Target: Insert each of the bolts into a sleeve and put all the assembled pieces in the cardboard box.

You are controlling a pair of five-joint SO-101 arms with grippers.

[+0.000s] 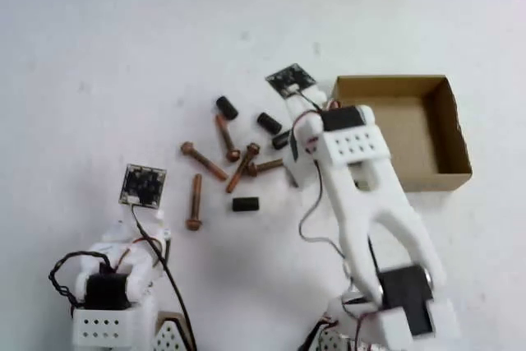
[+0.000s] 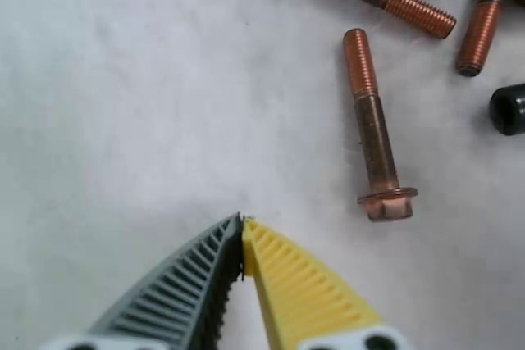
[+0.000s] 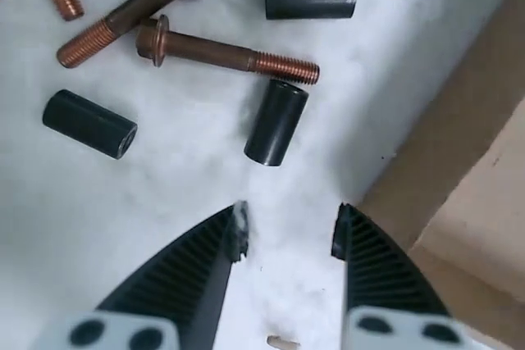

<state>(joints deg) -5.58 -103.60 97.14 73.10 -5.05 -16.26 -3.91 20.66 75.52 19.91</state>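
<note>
Several copper bolts [image 1: 204, 160] and black sleeves [image 1: 245, 204] lie loose on the white table, left of the cardboard box [image 1: 448, 121]. My right gripper [image 3: 289, 231] is open just above the table, with a black sleeve [image 3: 276, 122] lying a little ahead of its fingertips and a bolt [image 3: 221, 51] beyond that. The box wall [image 3: 459, 153] stands close beside one finger. My left gripper [image 2: 243, 223] is shut on nothing, low over bare table. A single bolt [image 2: 377, 129] lies ahead of it and to one side.
The right arm [image 1: 353, 145] stretches from the front edge to the pile, covering the table between pile and box. The left arm [image 1: 107, 302] sits folded at the front left. Bare table lies to the far left and behind the pile.
</note>
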